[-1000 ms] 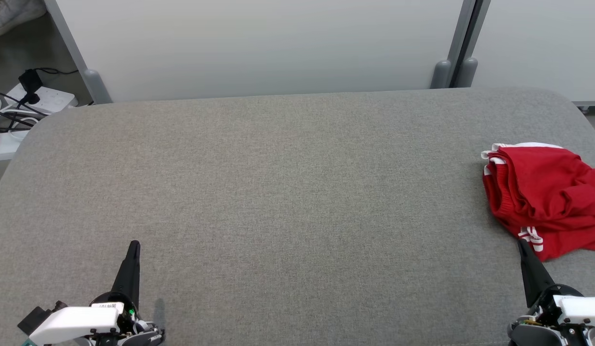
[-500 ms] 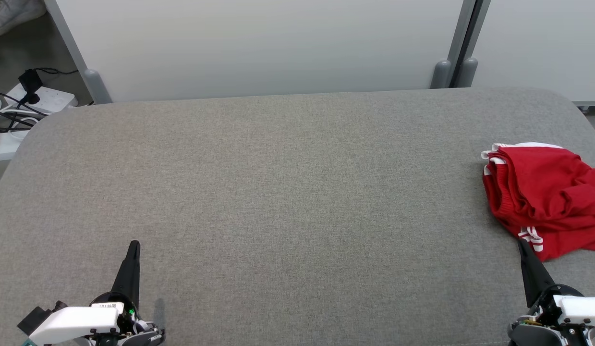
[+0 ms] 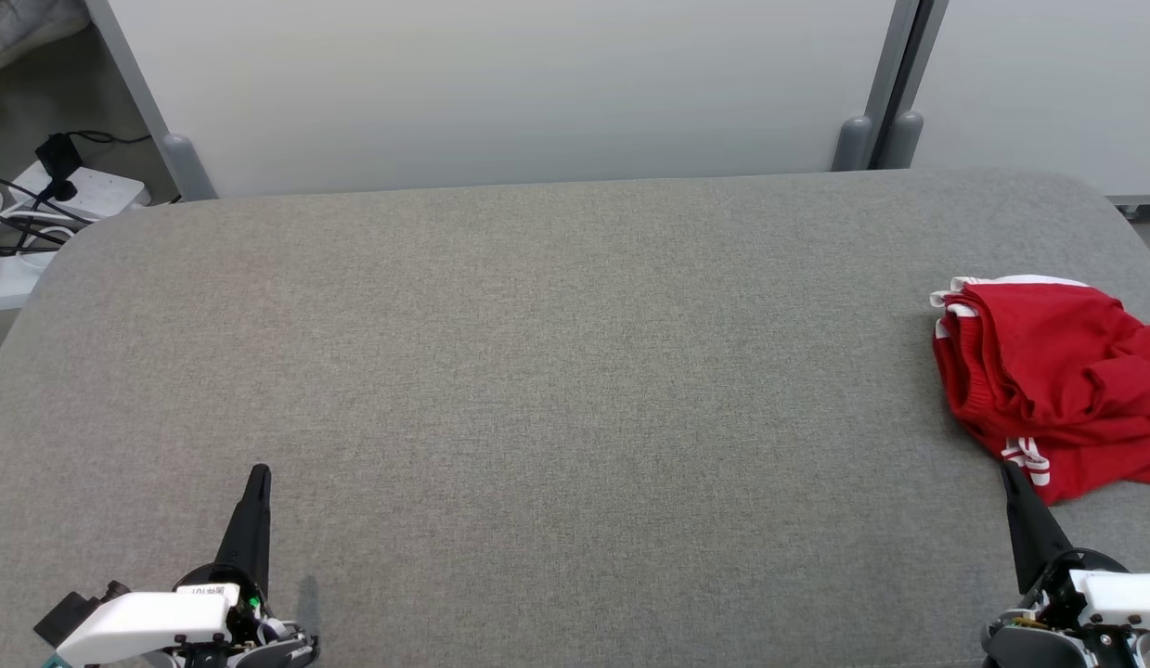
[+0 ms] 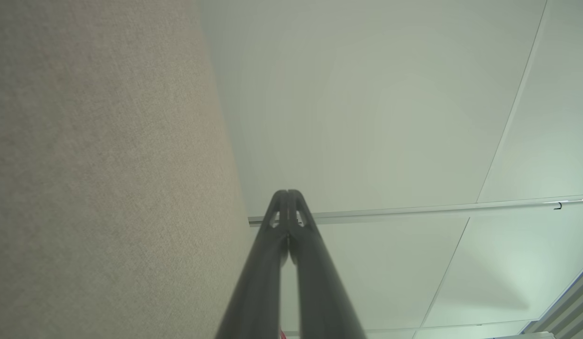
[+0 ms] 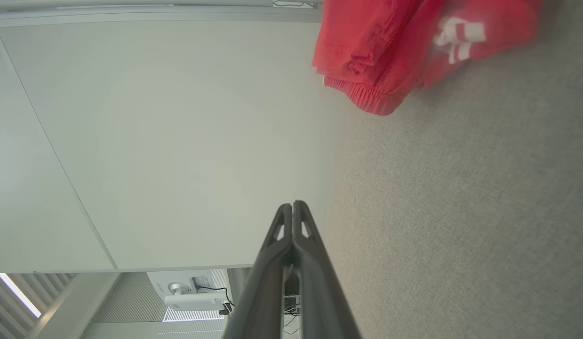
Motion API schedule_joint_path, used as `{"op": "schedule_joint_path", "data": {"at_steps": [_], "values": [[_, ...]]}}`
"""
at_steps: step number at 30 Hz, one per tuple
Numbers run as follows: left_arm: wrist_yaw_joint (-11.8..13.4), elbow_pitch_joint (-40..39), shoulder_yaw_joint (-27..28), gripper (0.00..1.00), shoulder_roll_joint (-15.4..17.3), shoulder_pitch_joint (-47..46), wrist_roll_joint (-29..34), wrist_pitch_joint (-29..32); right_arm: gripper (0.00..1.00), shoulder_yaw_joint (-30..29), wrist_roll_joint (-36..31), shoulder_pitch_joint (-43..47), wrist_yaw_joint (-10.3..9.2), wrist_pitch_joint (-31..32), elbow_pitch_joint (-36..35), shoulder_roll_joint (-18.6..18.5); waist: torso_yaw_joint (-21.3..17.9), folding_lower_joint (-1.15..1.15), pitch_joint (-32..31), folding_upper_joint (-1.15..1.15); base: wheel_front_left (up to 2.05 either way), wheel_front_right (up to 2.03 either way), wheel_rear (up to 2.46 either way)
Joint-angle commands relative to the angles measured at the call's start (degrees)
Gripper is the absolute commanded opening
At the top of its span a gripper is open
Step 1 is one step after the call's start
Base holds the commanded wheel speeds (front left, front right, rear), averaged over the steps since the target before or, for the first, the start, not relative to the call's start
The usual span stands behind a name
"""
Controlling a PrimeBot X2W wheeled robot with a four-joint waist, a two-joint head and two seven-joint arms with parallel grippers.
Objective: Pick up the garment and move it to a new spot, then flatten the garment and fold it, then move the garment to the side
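Observation:
The garment (image 3: pixel 1057 385) is red with white trim and lies folded at the right edge of the grey table (image 3: pixel 556 371); the right wrist view has the garment (image 5: pixel 395 52) at its top. My right gripper (image 3: pixel 1009 475) rests at the lower right, shut and empty, its tip just short of the garment's near hem. In the right wrist view the right gripper (image 5: pixel 292 205) has both fingers pressed together. My left gripper (image 3: pixel 258 475) rests at the lower left, shut and empty, far from the garment. The left wrist view also has the left gripper (image 4: pixel 288 193) closed.
White partition panels (image 3: pixel 500 83) stand behind the table's far edge. A power strip with cables (image 3: pixel 64 195) lies on the floor at the far left. The wide grey surface stretches between the two grippers.

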Motion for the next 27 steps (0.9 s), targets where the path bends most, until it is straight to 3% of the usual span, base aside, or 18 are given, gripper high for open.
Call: {"op": "schedule_joint_path", "data": {"at_steps": [1, 27], "values": [[-0.5, -1.6, 1.9, 0.00, 0.5, -3.3, -0.3, 0.1, 0.00, 0.8, 0.1, -2.6, 0.10, 0.5, -1.5, -0.7, 0.0, 0.00, 0.0, 0.00, 0.00, 0.00, 0.00], [-0.5, -1.6, 1.9, 0.00, 0.5, -3.3, -0.3, 0.1, 0.00, 0.8, 0.1, -2.6, 0.10, 0.5, -1.5, -0.7, 0.0, 0.00, 0.0, 0.00, 0.00, 0.00, 0.00]]}}
